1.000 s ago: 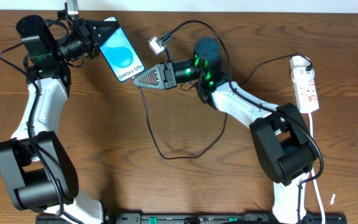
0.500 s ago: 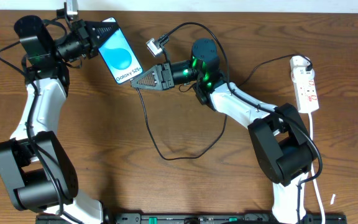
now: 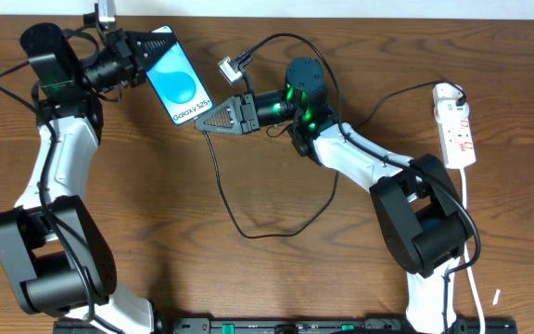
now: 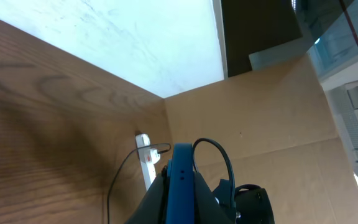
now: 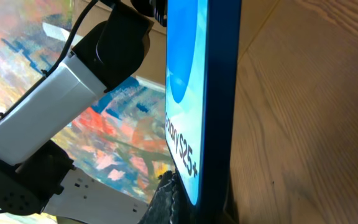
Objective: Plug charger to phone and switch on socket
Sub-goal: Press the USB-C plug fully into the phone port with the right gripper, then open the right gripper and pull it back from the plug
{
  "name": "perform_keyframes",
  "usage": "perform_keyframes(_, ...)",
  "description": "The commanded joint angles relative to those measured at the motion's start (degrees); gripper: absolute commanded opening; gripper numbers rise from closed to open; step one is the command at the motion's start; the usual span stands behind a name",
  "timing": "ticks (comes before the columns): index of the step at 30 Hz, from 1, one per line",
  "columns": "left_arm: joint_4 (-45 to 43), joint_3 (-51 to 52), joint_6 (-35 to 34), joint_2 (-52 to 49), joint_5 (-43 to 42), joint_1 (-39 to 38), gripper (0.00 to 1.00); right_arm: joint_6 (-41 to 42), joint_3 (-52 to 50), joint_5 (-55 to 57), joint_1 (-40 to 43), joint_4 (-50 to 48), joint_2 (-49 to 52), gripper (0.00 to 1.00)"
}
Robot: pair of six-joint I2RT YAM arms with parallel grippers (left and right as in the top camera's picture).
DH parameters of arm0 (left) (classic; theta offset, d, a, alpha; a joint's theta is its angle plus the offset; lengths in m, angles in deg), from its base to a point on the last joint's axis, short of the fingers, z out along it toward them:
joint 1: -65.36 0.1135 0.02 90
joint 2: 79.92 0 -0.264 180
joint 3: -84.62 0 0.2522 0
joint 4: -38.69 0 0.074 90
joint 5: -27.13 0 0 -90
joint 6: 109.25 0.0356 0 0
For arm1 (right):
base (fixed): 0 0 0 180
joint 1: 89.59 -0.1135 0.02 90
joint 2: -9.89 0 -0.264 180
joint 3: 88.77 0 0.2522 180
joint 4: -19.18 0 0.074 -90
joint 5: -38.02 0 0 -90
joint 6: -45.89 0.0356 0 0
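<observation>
This looks like a robotics lab bench. In the overhead view a wood-grain worktop (image 3: 156,186) carries a left arm (image 3: 58,176) and a right arm (image 3: 378,167), both based at the lower edge. The left wrist view shows a bare white wall (image 4: 135,37) at upper left and brown board panels (image 4: 260,106) at centre right. A paint-splashed backdrop (image 5: 17,68) fills the left of the right wrist view.

Left gripper (image 3: 149,56) clamps phone (image 3: 180,80); right gripper (image 3: 206,123) pinches charger (image 3: 219,176), arms still.

Brown wooden table (image 3: 156,232); white socket (image 3: 458,130) far right; black charger (image 3: 248,234) looped at centre.
</observation>
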Motion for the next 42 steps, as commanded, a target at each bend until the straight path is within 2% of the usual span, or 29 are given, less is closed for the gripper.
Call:
perform_keyframes(1,-0.1,-0.9,1.6,1.2,-5.7,-0.5,0.08,-0.3,0.8,7.1,0.3,-0.6,0.4,0.01)
perform_keyframes(5,-0.1,-0.9,1.6,1.2,-5.7,-0.5,0.07,-0.3,0.8,6.8,0.3,-0.6,0.4,0.02)
perform_keyframes(8,-0.1,-0.9,1.6,1.2,-5.7,-0.5,0.07,-0.8,0.8,5.7,0.3,-0.6,0.4,0.22)
perform_keyframes(9,-0.1,-0.9,1.6,1.2,-5.7,-0.5,0.07,-1.1,0.8,5.1,0.3,-0.6,0.4,0.34)
perform_keyframes(10,-0.1,-0.9,1.6,1.2,-5.7,-0.5,0.07,-1.2,0.8,4.8,0.3,-0.6,0.4,0.42)
perform_keyframes(15,-0.1,-0.9,1.6,1.2,-5.7,-0.5,0.08,-2.1,0.8,3.5,0.3,-0.6,0.4,0.57)
perform_keyframes(18,-0.1,-0.9,1.6,1.2,-5.7,-0.5,0.07,-2.7,0.8,3.2,0.3,-0.6,0.4,0.61)
perform_keyframes(28,-0.1,-0.9,1.6,1.2,-5.8,-0.5,0.07,-2.7,0.8,3.1,3.0,-0.6,0.4,0.64)
perform_keyframes(36,-0.1,-0.9,1.6,1.2,-5.9,-0.5,0.07,-2.8,0.8,1.2,6.7,-0.6,0.4,0.70)
perform_keyframes(37,-0.1,-0.9,1.6,1.2,-5.9,-0.5,0.07,-3.6,0.8,1.1,7.2,-0.6,0.4,0.81)
perform_keyframes(38,-0.1,-0.9,1.6,1.2,-5.9,-0.5,0.07,-4.8,0.8,0.9,7.6,-0.6,0.4,0.99)
perform_keyframes(42,-0.1,-0.9,1.6,1.2,-5.9,-0.5,0.08,-8.9,0.8,1.2,9.4,4.8,0.4,0.99)
